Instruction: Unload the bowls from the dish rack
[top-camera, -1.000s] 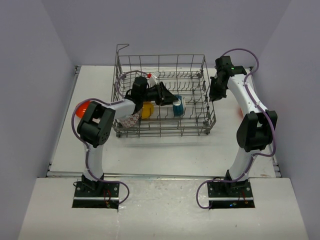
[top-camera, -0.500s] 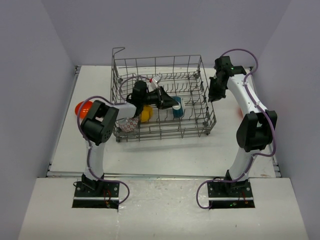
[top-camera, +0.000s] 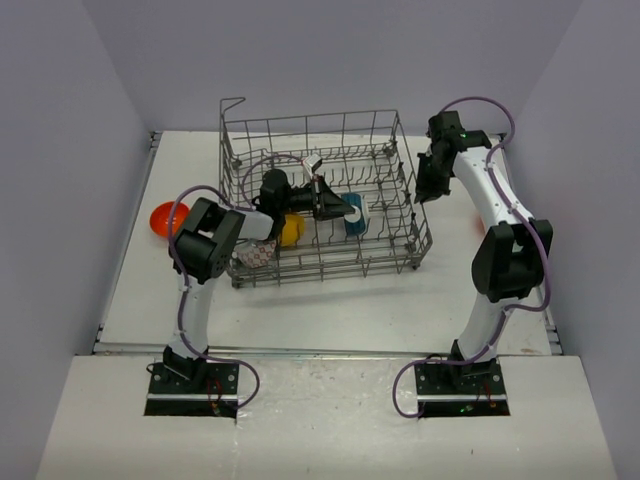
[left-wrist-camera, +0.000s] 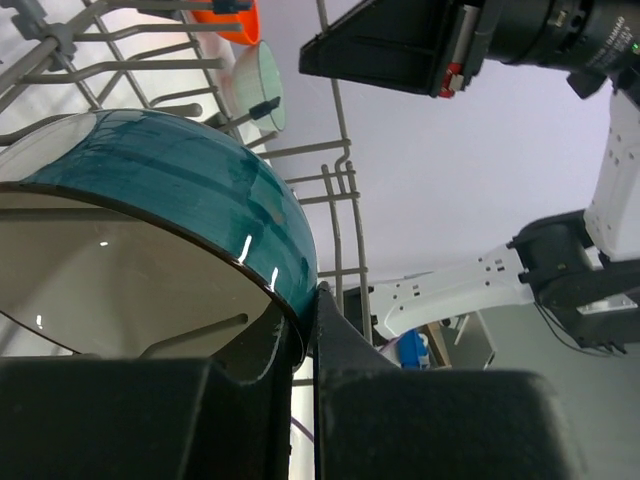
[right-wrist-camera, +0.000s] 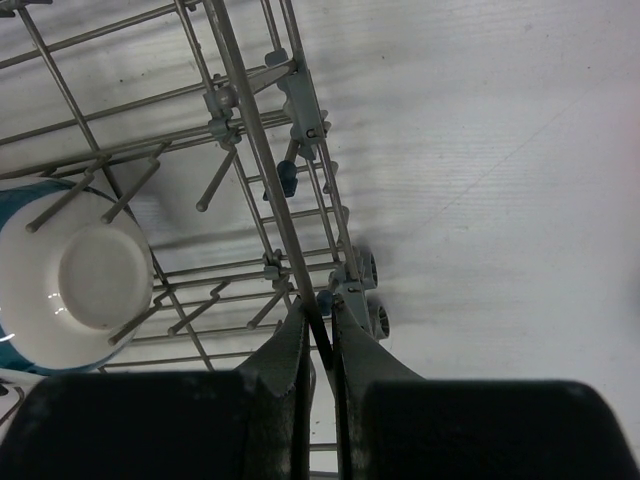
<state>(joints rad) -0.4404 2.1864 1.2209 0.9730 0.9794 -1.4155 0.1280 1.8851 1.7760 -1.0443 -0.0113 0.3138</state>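
The left claw (left-wrist-camera: 305, 300) is pinching the rim of the teal bowl (left-wrist-camera: 180, 190), one finger inside the pale hollow and one against the glazed outside. The bowl stands on edge among the tines, so the rim is the only part a narrow claw can take, which likely explains the grip. Just beyond the claw rise the wires of the dish rack (left-wrist-camera: 340, 150). Past them a pale bowl (left-wrist-camera: 262, 85) leans in a farther slot.

From above, this claw (top-camera: 340, 207) sits deep in the basket. A yellow bowl (top-camera: 291, 230) lies behind it under the wrist, and a red-patterned bowl (top-camera: 258, 250) sits farther back by the elbow. An orange bowl (top-camera: 163, 218) rests outside the rack on the desk (top-camera: 330, 300), well behind the arm, and looks already unloaded.

The right claw (right-wrist-camera: 322, 320) is pressed together on a wire of the rack's side wall, high above a small wheel. It is probably bracing the basket so it does not drag along when the bowl is lifted. The teal bowl's white underside (right-wrist-camera: 75, 285) shows inside the rack, off to one side of that claw.

The left arm rises from its base, folds at the elbow by the rack's near corner, and reaches level over the wall into the basket. The right arm stands tall with its forearm stretched away from its base and its wrist bent down onto the wall (top-camera: 425, 185).
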